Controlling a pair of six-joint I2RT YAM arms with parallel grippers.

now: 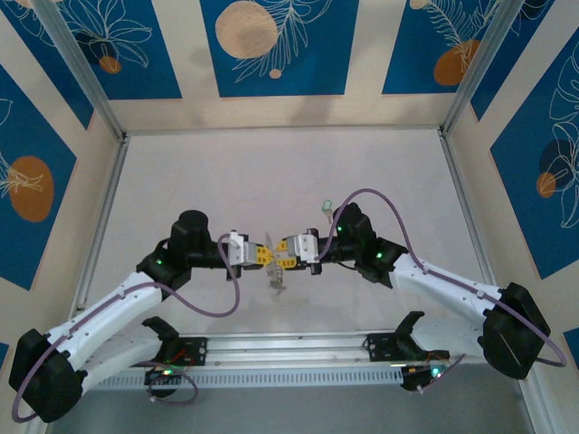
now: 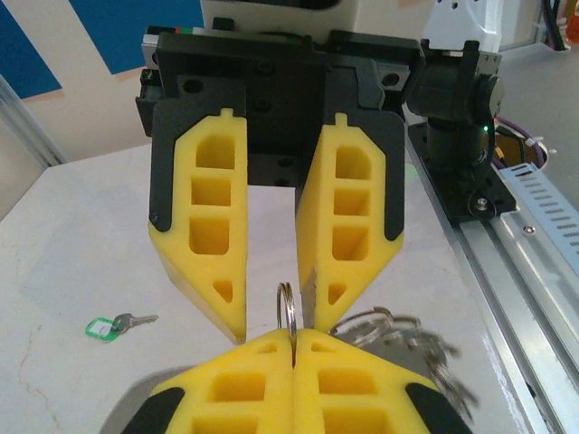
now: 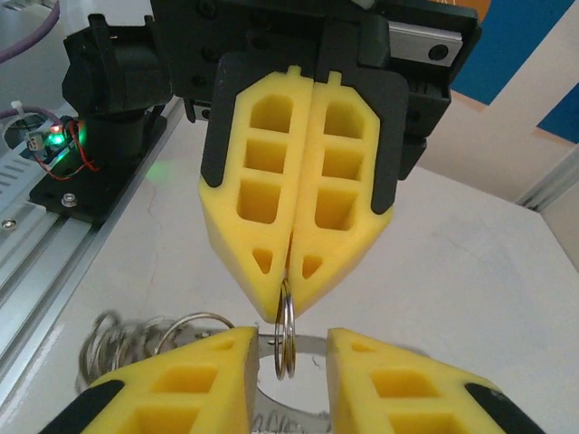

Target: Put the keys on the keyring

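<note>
My left gripper (image 2: 294,338) is shut on the keyring (image 2: 288,310), a silvery wire ring seen edge-on that sticks up out of its yellow fingertips. The right gripper (image 3: 291,342) faces it tip to tip and stands open. Its jaws sit on either side of the ring (image 3: 286,348) with a gap on each side. More silvery loops (image 2: 391,327) hang from the ring, blurred. The key (image 2: 109,326), tiny with a green-rimmed tag, lies flat on the table, apart from both grippers. From above, the two grippers (image 1: 262,256) (image 1: 286,252) meet at mid-table, with the key (image 1: 327,207) behind the right one.
A metal rail (image 1: 289,348) with the arm bases runs along the near edge. Aluminium posts (image 1: 86,72) and patterned walls close in the pale tabletop (image 1: 271,172). The cluster of loops (image 3: 127,339) dangles toward the rail side.
</note>
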